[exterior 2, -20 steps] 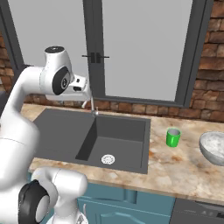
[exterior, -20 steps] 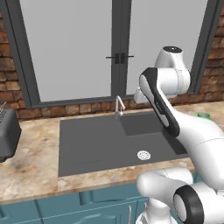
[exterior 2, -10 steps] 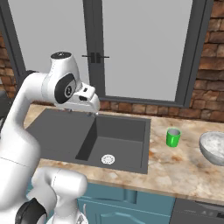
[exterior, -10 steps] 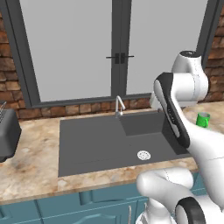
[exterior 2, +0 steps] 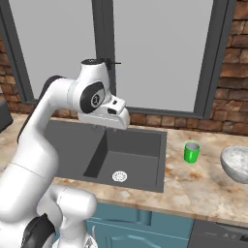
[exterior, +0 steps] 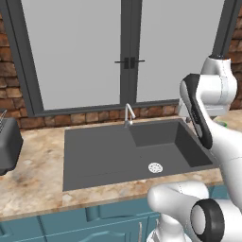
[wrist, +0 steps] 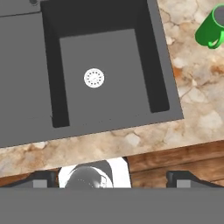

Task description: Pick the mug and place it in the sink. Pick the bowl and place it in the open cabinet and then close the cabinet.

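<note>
Your claw (exterior 2: 119, 125) hangs high above the counter's front edge, by the sink's front rim. The green mug (exterior 2: 192, 152) stands upright on the table (exterior 2: 203, 184) to the claw's right and lower, with the grey bowl (exterior 2: 237, 164) farther right beyond it.

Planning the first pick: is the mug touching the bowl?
Apart. The right base view shows the mug upright on the counter with a clear strip of bare countertop between it and the bowl.
</note>
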